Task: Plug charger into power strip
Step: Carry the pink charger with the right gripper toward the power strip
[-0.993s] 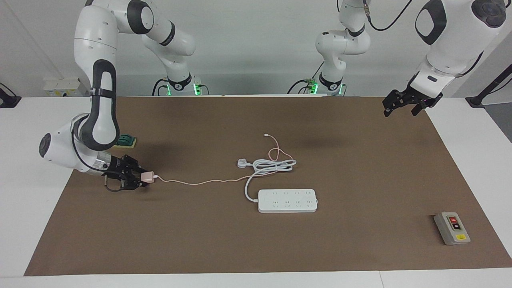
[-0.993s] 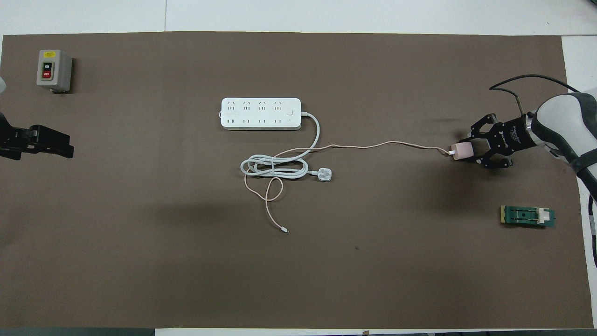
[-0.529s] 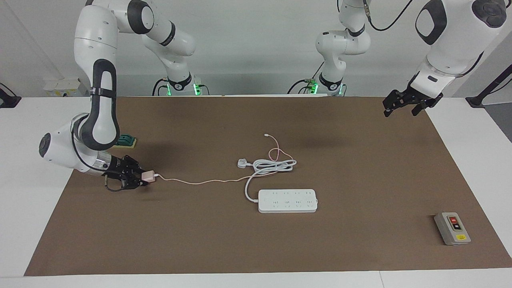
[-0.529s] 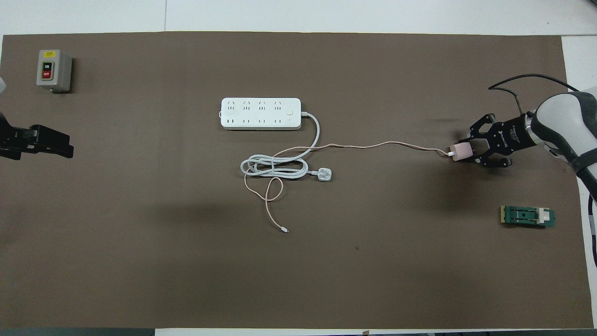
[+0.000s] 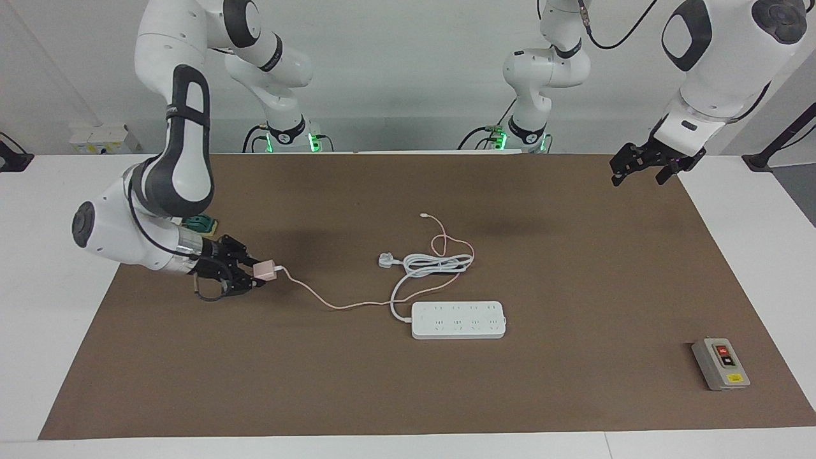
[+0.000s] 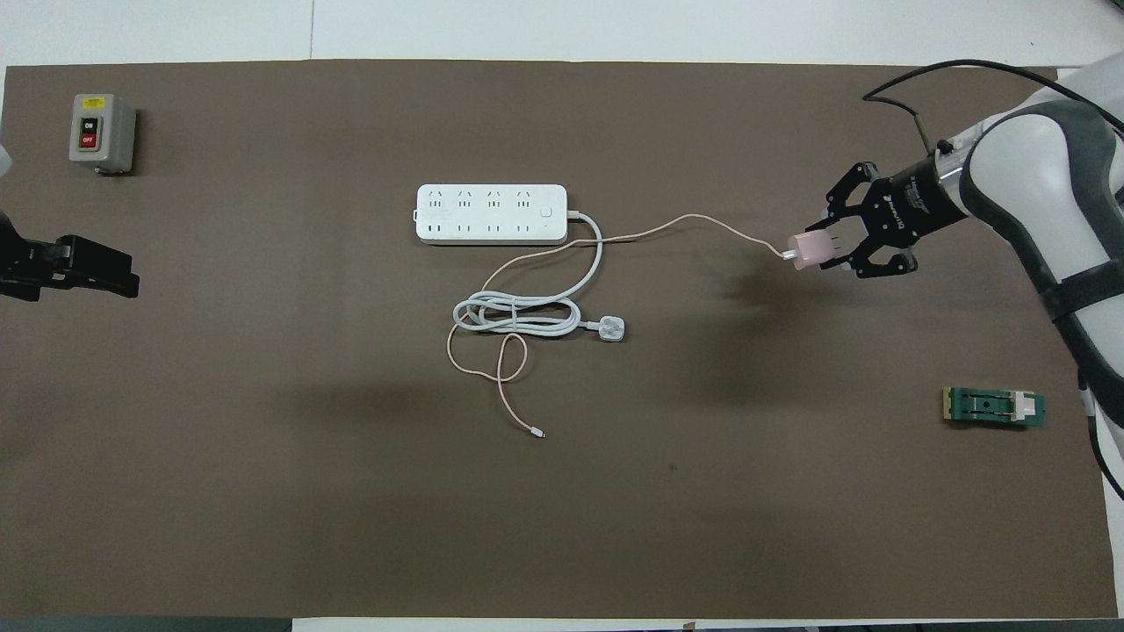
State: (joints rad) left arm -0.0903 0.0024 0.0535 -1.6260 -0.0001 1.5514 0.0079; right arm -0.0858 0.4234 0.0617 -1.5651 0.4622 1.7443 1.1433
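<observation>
Right gripper clamped on charger, aloft over mat toward right arm's end, cable trailing to strip at mid-mat. Left gripper spread, empty, waiting above mat's corner.

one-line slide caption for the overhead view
Right gripper carries the pink charger above the mat, its cable trailing toward the power strip.

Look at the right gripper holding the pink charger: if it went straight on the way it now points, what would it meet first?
Probably the mat. The right gripper, shut on the charger, points steeply down at the mat, tilted toward the left arm's end, roughly in line with the strip. It is raised, but would come down short of the strip; only the pink cable lies between.
</observation>
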